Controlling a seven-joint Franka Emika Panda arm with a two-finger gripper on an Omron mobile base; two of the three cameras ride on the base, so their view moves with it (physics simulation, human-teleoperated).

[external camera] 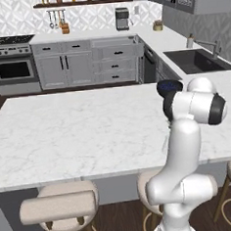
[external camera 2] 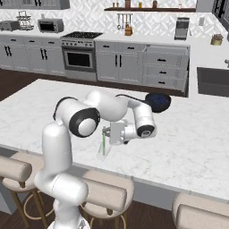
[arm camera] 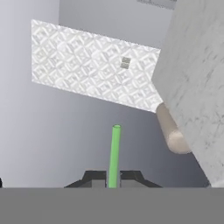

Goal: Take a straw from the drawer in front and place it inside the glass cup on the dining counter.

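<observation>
Glass cup (external camera 2: 103, 150) sits on the dining counter (external camera 2: 188, 147) near its front edge, with the gripper (external camera 2: 106, 133) just above its rim, jaws pinched shut on the straw (external camera 2: 104, 142). Straw's long axis is near vertical in the right base view, lower end apparently already inside the cup mouth. Judgement: remaining move is straight down along that axis, then release.

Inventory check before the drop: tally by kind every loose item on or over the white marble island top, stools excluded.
Black round bowl: 1
Clear glass tumbler: 1
Thin light-green straw, gripped in the pincer: 1
Total: 3
</observation>
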